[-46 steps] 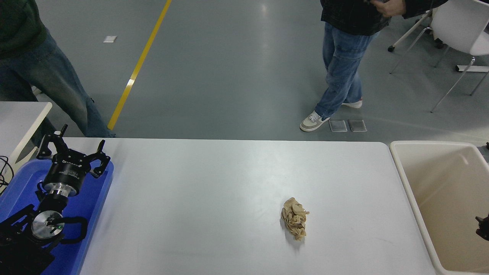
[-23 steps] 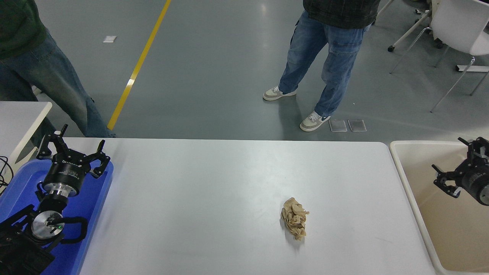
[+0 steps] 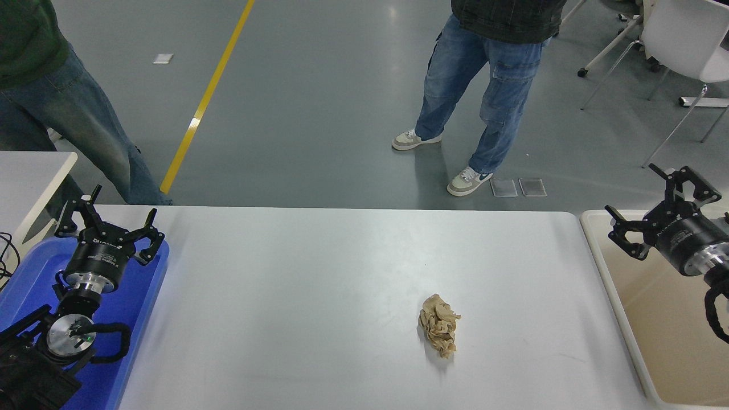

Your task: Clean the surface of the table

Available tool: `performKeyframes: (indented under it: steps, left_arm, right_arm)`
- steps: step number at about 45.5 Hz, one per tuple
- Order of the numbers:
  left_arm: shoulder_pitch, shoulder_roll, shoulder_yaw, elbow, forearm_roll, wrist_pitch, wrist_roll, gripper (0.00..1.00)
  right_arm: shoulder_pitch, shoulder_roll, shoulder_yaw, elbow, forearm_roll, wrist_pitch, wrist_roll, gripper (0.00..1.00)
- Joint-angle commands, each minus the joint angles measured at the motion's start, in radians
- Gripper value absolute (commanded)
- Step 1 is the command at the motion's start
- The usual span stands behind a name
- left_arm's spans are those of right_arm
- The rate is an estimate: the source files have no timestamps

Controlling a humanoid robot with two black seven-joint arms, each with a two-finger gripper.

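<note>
The table surface [image 3: 319,296] is a wide white matte top filling the lower half of the view. A crumpled brown paper ball [image 3: 439,324] lies on it, right of centre. My right gripper [image 3: 655,206] hangs open over the far left rim of the beige bin, well to the right of and beyond the paper, holding nothing. At the lower left, my left gripper [image 3: 107,223] is parked open above the blue tray.
A beige plastic bin [image 3: 655,341] stands against the table's right end. A blue tray [image 3: 136,319] lies at the left edge, with a smaller white table [image 3: 28,171] beyond it. Two people stand on the floor past the far side, and a white chair [image 3: 683,40] is at the top right.
My right arm has risen from low inside the bin and moved left, its open gripper now above the bin's far left rim. The person at the far side has stepped left. The paper has not moved.
</note>
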Motion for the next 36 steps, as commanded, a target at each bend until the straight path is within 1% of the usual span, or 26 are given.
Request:
performKeyframes:
  steps: [1,6,11,25,36]
  left_arm:
    - [0.000,0.000,0.000,0.000,0.000,0.000,0.000,1.00]
    - [0.000,0.000,0.000,0.000,0.000,0.000,0.000,1.00]
    - [0.000,0.000,0.000,0.000,0.000,0.000,0.000,1.00]
    - [0.000,0.000,0.000,0.000,0.000,0.000,0.000,1.00]
    - [0.000,0.000,0.000,0.000,0.000,-0.002,0.000,1.00]
  right_arm:
    - [-0.020,0.134,0.002,-0.014,-0.080,-0.022,0.114,0.99]
    - [-0.022,0.200,0.002,-0.045,-0.153,-0.031,0.160,0.99]
    - [-0.011,0.245,0.007,-0.073,-0.181,-0.062,0.171,0.99]
    - [-0.003,0.248,-0.004,-0.165,-0.183,-0.076,0.188,0.99]
    - [0.001,0.242,-0.049,-0.159,-0.183,-0.073,0.186,0.99]
